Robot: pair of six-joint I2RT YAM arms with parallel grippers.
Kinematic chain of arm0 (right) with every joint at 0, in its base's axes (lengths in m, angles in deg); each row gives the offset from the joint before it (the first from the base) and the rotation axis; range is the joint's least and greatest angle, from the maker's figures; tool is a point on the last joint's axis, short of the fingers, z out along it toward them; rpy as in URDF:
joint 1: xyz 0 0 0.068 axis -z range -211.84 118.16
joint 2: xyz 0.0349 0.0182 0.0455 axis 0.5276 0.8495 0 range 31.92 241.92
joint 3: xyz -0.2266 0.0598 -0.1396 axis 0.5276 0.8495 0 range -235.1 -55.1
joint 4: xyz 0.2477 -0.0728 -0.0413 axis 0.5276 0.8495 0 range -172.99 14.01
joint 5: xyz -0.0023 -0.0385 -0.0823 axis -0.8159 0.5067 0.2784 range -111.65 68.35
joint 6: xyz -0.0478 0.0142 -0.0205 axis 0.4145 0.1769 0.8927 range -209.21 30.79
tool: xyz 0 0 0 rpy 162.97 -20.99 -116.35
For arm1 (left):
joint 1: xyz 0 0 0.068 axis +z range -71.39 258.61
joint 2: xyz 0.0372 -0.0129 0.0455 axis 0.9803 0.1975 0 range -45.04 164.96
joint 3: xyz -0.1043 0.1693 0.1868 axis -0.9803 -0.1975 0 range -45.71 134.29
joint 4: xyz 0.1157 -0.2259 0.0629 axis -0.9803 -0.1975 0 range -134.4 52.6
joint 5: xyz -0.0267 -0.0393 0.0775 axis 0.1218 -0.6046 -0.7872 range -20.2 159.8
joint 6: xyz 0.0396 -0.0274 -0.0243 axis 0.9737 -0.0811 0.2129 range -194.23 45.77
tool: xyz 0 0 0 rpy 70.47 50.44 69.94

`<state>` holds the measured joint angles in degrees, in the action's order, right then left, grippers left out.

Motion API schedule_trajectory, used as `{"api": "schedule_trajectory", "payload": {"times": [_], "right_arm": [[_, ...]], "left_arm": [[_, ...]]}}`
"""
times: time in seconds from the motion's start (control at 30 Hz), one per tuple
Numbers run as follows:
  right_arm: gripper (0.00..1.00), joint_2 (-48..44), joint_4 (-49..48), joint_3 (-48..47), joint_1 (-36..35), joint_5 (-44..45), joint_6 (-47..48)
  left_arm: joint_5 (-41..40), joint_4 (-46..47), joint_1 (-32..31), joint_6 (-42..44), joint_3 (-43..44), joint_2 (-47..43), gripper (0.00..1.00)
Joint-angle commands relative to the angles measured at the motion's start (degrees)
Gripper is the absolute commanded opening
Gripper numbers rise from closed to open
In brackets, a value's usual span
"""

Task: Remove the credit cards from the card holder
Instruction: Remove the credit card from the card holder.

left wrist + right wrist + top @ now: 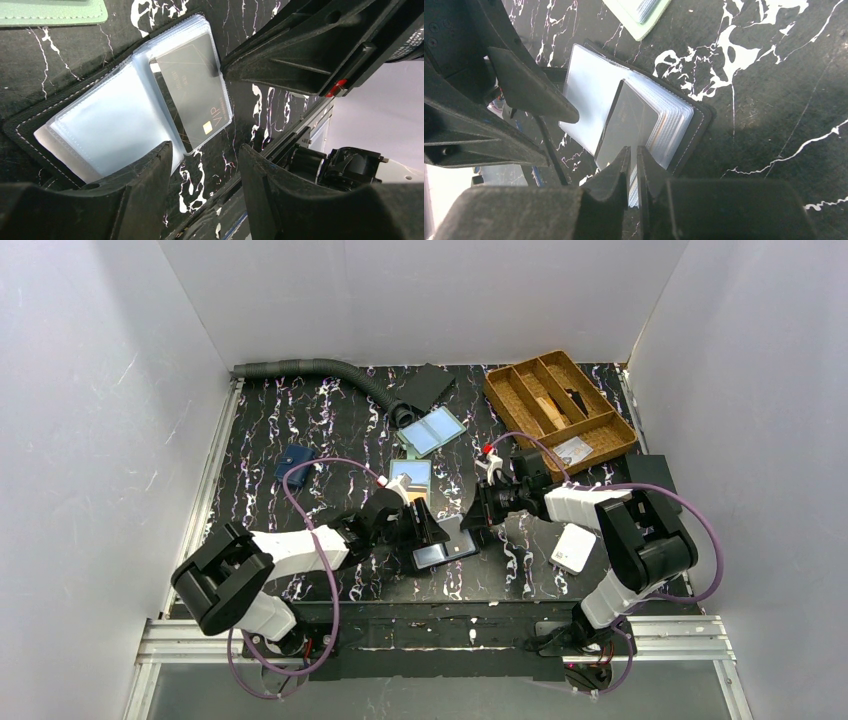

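A black-edged holder with clear sleeves [445,552] lies open at the table's front, also in the left wrist view [100,125] and the right wrist view [584,95]. A black-grey card [195,95] sits at its right page, tilted up in the right wrist view [629,122]. My right gripper [634,150] is shut on that card's edge [478,515]. My left gripper [205,150] is open, one finger [534,95] over the left page [420,525]. The grey-green card holder [412,477] lies just behind, showing an orange card.
A bifold with pale blue panels [432,430] lies behind the grey-green holder. A navy wallet [293,462] is at the left, a white box [573,547] at the right front, a wooden tray [560,405] at the back right, a grey hose [310,370] at the back.
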<state>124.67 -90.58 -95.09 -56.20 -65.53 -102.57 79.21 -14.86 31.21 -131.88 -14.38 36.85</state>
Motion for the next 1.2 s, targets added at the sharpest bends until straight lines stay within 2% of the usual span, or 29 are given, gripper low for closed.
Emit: {"api": "schedule_trajectory", "payload": {"times": [0.0,0.7,1.17], "right_arm": [[0.18,0.7,0.4,-2.6,-0.6,0.4,1.1],[0.18,3.8,2.8,-3.7,-1.4,2.3,1.6],[0.16,7.5,6.2,-5.4,-3.0,4.1,3.5]], "left_arm": [[-0.7,1.1,0.6,0.1,-0.4,0.8,0.49],[1.9,5.4,1.9,-1.2,-1.0,5.3,0.44],[2.1,11.8,4.0,-7.7,-5.9,7.9,0.38]]}}
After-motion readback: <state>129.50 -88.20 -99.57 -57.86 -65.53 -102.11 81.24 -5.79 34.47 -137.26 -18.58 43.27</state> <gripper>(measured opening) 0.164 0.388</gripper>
